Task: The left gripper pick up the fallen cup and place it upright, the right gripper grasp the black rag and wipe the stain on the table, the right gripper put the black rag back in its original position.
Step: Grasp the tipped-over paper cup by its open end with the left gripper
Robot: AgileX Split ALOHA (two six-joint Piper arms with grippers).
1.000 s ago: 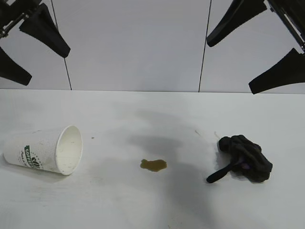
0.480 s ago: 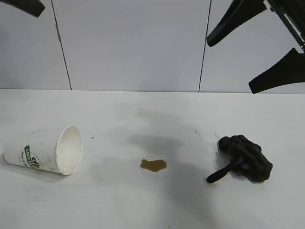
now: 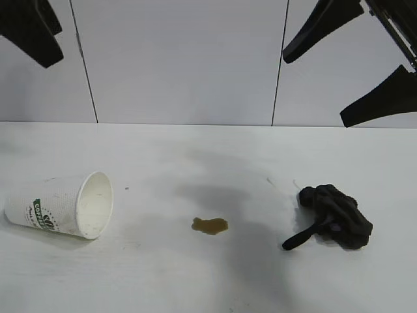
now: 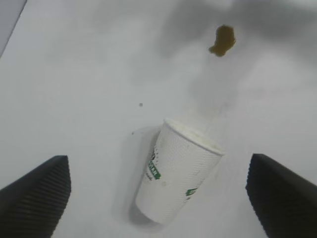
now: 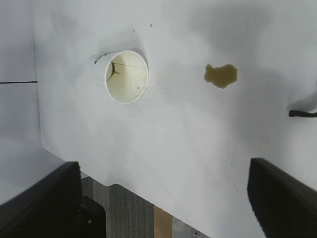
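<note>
The left gripper (image 4: pixel 158 196) had shifted at the upper left of the exterior view since a second earlier, its fingers (image 3: pixel 32 29) spread wide and empty above the cup (image 3: pixel 62 205), which lay unmoved on its side on the counter (image 3: pixel 208 280). The right gripper (image 3: pixel 352 65) hung unchanged, fingers apart, above the black rag (image 3: pixel 335 216). The stain (image 3: pixel 210 225) sat between cup and rag.

White dotted cup (image 3: pixel 62 205) showing a green logo band, brown stain (image 3: pixel 210 225), black rag (image 3: pixel 335 216), white table (image 3: pixel 195 156).
</note>
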